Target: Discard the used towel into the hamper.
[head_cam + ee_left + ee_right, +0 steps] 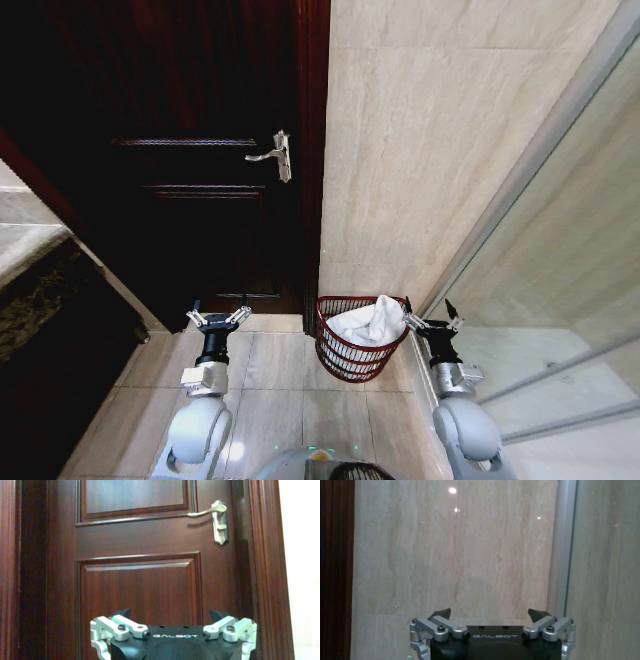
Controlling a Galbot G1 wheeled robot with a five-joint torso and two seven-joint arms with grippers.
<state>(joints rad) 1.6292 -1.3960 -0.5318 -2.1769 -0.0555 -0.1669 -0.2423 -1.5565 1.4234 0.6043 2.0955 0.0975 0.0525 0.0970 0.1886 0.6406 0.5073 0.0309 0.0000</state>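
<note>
Towel (368,322) already heaped in hamper (352,358), so left gripper (218,320) and right gripper (432,322) spread wide, holding nothing.

The hamper (352,350) is dark reddish-brown openwork, holding a white towel (368,323). The door (190,150) is deep mahogany with a silver handle (277,155). Wall (430,130) and floor (280,385) tiles are beige with faint veining. Each pincer, left (218,318) and right (432,320), looks black and silver.
</note>
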